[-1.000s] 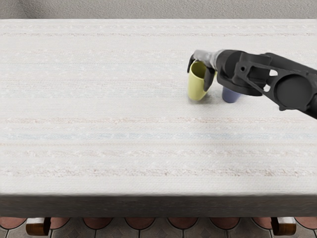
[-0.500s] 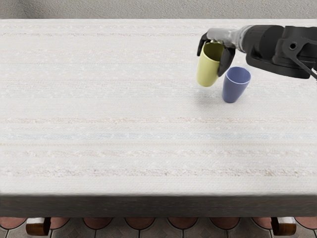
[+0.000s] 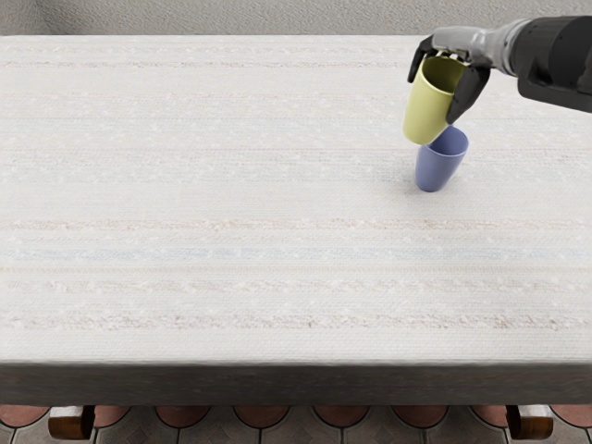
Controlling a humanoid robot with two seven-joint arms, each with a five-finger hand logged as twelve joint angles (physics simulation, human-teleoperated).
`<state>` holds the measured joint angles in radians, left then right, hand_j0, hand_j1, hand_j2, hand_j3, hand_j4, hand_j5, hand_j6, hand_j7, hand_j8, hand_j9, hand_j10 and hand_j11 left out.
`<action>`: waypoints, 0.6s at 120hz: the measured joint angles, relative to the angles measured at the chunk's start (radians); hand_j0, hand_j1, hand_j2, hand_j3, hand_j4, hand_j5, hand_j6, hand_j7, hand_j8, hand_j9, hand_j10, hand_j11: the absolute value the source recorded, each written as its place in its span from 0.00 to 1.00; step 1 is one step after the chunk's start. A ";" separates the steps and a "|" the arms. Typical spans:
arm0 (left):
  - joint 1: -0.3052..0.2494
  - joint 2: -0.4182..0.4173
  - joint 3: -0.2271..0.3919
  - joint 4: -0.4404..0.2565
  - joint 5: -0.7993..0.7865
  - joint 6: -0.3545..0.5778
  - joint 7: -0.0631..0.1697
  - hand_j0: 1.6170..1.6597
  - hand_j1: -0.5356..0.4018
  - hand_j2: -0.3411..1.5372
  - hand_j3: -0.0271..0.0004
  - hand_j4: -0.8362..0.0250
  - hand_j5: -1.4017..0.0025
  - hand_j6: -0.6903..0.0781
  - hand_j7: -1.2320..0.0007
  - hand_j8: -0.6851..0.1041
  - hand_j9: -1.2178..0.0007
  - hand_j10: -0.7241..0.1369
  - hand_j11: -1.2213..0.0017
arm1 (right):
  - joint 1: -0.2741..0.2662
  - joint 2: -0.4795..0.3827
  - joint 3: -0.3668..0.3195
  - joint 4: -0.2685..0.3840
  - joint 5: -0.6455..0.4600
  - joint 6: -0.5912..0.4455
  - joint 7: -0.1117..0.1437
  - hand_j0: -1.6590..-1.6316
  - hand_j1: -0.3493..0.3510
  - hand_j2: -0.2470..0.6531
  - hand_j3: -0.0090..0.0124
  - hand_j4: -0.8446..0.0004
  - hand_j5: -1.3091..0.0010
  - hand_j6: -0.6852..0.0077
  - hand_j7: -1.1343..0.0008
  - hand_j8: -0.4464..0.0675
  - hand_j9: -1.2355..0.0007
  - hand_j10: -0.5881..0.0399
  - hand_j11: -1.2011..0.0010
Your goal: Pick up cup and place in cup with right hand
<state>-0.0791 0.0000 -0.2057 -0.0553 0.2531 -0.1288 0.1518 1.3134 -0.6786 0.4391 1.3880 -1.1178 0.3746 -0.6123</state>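
Observation:
My right hand (image 3: 448,74) comes in from the right edge and is shut on a yellow cup (image 3: 428,109), with dark fingers on both sides of its rim. The yellow cup is held in the air, slightly tilted, its opening facing up. Below and a little to its right, a blue cup (image 3: 437,170) stands upright on the table. The yellow cup's lower end overlaps the back left part of the blue cup's rim in this view; whether they touch I cannot tell.
The white, faintly striped table (image 3: 231,203) runs across the view, its dark front edge (image 3: 296,384) near the bottom. A grey wall (image 3: 277,17) rises behind it.
The yellow cup, in my right hand, has risen from near the table and moved right, toward the blue cup. The arm no longer covers the blue cup, which has stayed put.

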 joint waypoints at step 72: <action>0.000 0.000 0.000 0.000 0.000 0.000 0.000 0.96 0.92 0.18 0.98 0.95 0.98 0.87 0.98 0.84 0.98 0.82 0.98 | -0.017 -0.034 -0.013 -0.052 -0.010 -0.010 0.001 0.54 0.65 0.35 0.41 0.52 0.31 0.68 0.24 0.55 0.28 0.43 0.25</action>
<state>-0.0787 0.0000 -0.2057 -0.0553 0.2531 -0.1288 0.1518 1.2966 -0.7129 0.4264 1.3364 -1.1280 0.3647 -0.6115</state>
